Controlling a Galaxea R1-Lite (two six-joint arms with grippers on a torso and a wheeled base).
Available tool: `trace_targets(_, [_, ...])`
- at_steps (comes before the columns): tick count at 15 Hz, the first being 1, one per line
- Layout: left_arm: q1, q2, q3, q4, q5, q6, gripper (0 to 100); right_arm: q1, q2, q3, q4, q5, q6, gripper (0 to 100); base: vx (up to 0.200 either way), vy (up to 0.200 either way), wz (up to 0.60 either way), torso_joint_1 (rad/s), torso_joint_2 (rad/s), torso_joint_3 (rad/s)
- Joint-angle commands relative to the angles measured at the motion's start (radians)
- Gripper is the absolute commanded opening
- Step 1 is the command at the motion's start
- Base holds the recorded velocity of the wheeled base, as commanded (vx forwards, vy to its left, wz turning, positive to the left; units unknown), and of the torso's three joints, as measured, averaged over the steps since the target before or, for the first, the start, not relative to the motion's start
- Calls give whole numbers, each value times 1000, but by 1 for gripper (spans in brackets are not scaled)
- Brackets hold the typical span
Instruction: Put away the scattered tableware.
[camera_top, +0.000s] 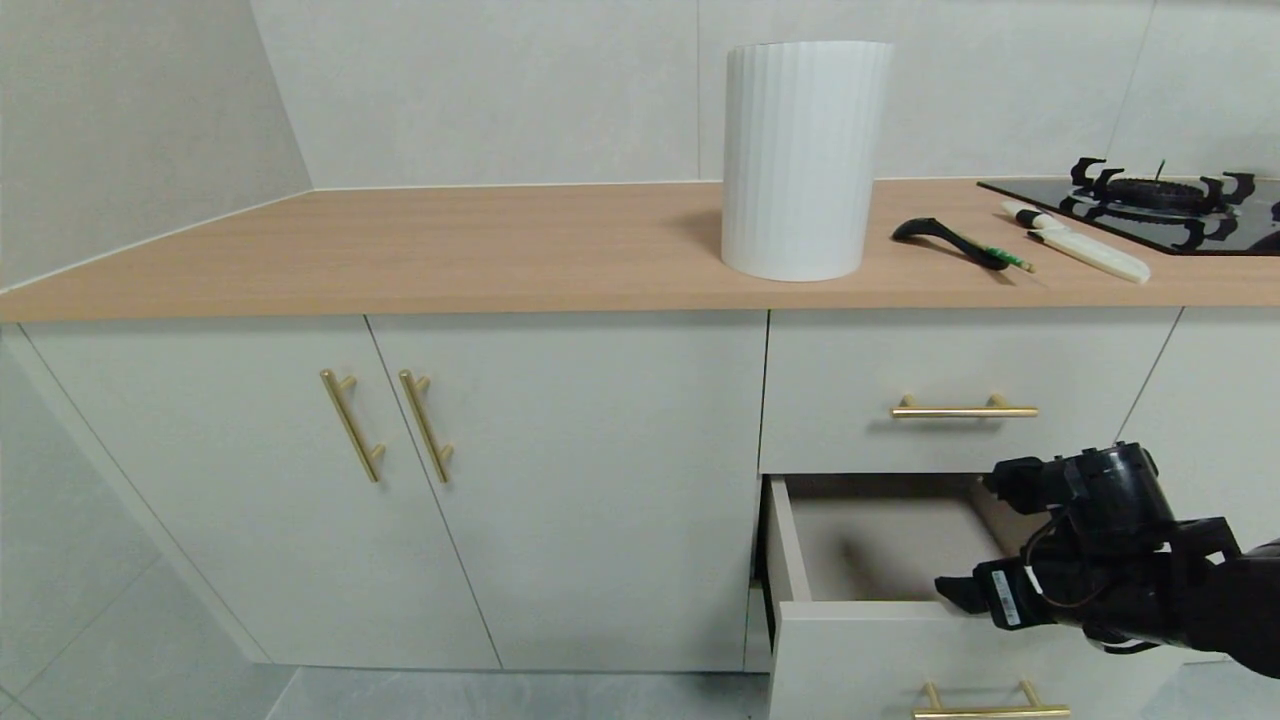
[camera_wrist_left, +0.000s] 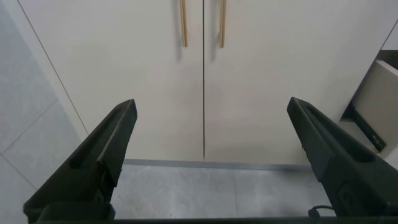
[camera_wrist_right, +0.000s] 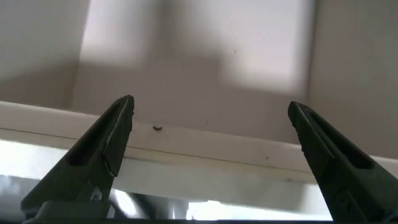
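Note:
Scattered tableware lies on the wooden countertop (camera_top: 450, 240) at the right: a black spoon (camera_top: 945, 240), a thin green stick (camera_top: 1012, 260), a white knife-like utensil (camera_top: 1092, 256) and a shorter white piece (camera_top: 1030, 215). Below them the second drawer (camera_top: 790, 545) is pulled out, with nothing visible inside. My right gripper (camera_top: 975, 535) hangs open over the drawer's right side, nothing between its fingers; its wrist view faces the drawer's inside (camera_wrist_right: 199, 43) past the rim (camera_wrist_right: 205, 152). My left gripper (camera_wrist_left: 211, 106) is open, low, facing the cabinet doors (camera_wrist_left: 205, 62).
A tall white ribbed container (camera_top: 800, 160) stands on the countertop left of the tableware. A black gas hob (camera_top: 1150, 200) is at the far right. A shut drawer with a gold handle (camera_top: 965, 410) sits above the open one. Double doors with gold handles (camera_top: 385, 425) fill the left.

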Motion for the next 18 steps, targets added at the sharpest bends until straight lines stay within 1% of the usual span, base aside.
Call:
trace_targets(1, [-1, 2, 0, 0, 0, 0, 100, 2, -44, -18, 23, 4, -4, 100, 0, 0, 0, 0, 0, 0])
trace_targets(2, [1, 2, 0, 0, 0, 0, 100, 5, -68, -42, 112, 5, -11, 100, 0, 0, 0, 0, 0, 0])
trace_targets(5, [1, 2, 0, 0, 0, 0, 100, 26, -91, -69, 246, 5, -13, 100, 0, 0, 0, 0, 0, 0])
trace_targets(12, [1, 2, 0, 0, 0, 0, 100, 34, -97, -100, 417, -3, -40, 100, 0, 0, 0, 0, 0, 0])
trace_targets(18, [1, 2, 0, 0, 0, 0, 100, 74, -153, -103, 588, -4, -99, 100, 0, 0, 0, 0, 0, 0])
